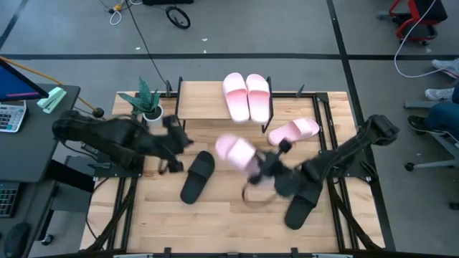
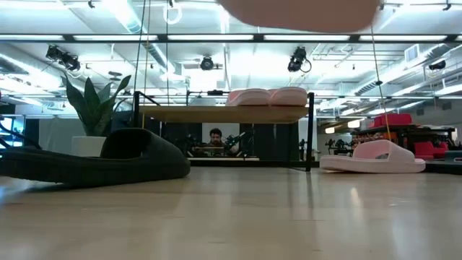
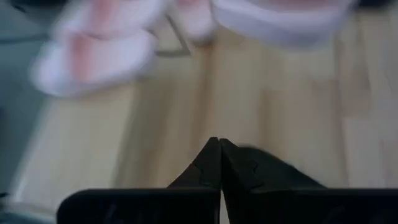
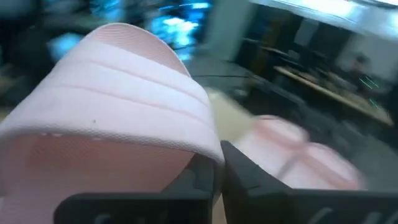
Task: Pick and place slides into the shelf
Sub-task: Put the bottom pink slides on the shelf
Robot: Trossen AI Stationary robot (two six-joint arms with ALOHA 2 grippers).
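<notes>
Currently right claw [image 1: 252, 166] grips pink slide [image 1: 235, 150] mid-worktop, airborne; thin edge pinch could slip. Left claw [image 1: 178, 141] clenched, empty.

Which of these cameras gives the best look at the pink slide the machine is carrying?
The right wrist view: the carried pink slide fills the picture, its strap plain, clamped by the right tool. The high view shows it whole but blurred above the table. The low view catches only its underside at the top edge. The left wrist view shows blurred pink slides only.
</notes>
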